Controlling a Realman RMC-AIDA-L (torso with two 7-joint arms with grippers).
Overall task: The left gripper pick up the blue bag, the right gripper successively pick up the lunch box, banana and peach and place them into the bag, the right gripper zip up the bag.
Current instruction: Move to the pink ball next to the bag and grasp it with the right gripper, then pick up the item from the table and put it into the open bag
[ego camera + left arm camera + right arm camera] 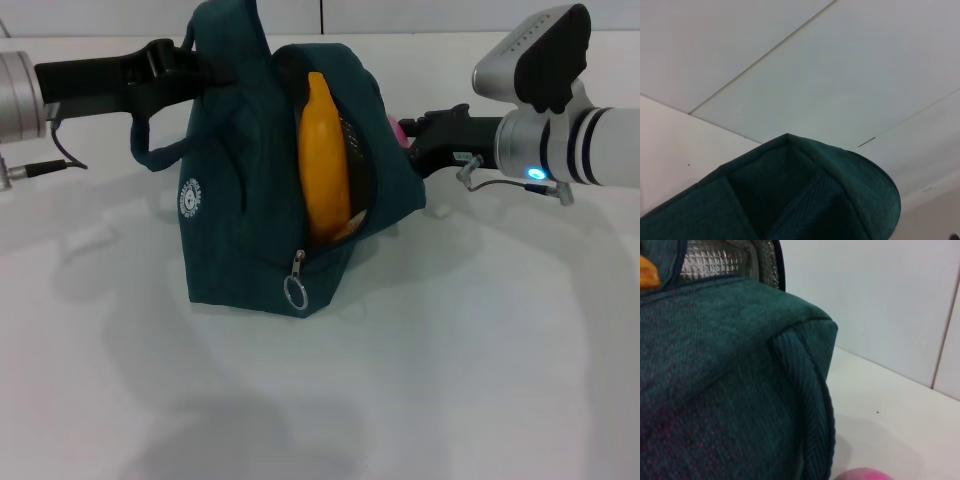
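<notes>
On the white table [420, 380] the blue bag [240, 200] stands upright with its mouth unzipped and turned toward the camera. The banana [325, 160] stands on end inside the opening; the lunch box cannot be made out in any view.

The left gripper [195, 65] reaches in from the left at the bag's top rear corner, where a handle loop appears to be taken up. Its jaws are buried in fabric, so their state cannot be told.

The right gripper [420, 135] sits behind the bag's right side, beside the peach [397, 130], of which only a pink sliver shows. Whether it grips the fruit cannot be told. The right wrist view shows the peach resting low beside the bag wall, apparently on the table.

Handling judgement: the peach is small, round, likely to roll and to bruise; take it across its widest part with moderate pressure. The bag is soft and will sag unless its top is held taut. The zipper pull [295, 290], 1 metal ring, hangs low at the front.

Surface is smooth, matte, white. Pale panelled walls stand behind.
</notes>
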